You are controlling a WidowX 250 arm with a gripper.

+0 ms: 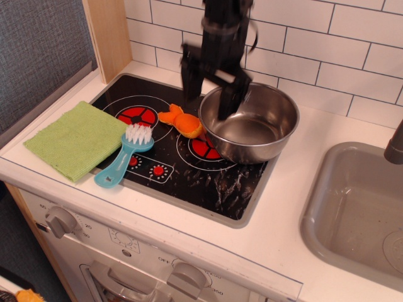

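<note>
My black gripper [208,97] hangs open over the back of the toy stove, straddling the left rim of a steel pot [250,123]. One finger [189,82] is outside the pot, the other sits inside it. Nothing is held between them. An orange toy fish [182,121] lies on the black cooktop [182,170] just below and left of the gripper, touching the pot's left side. The gripper looks blurred by motion.
A blue dish brush [125,154] with white bristles lies on the cooktop's left part. A green cloth [77,138] covers the counter at far left. A grey sink [359,211] is at right. White tiled wall behind, wooden post [108,34] at back left.
</note>
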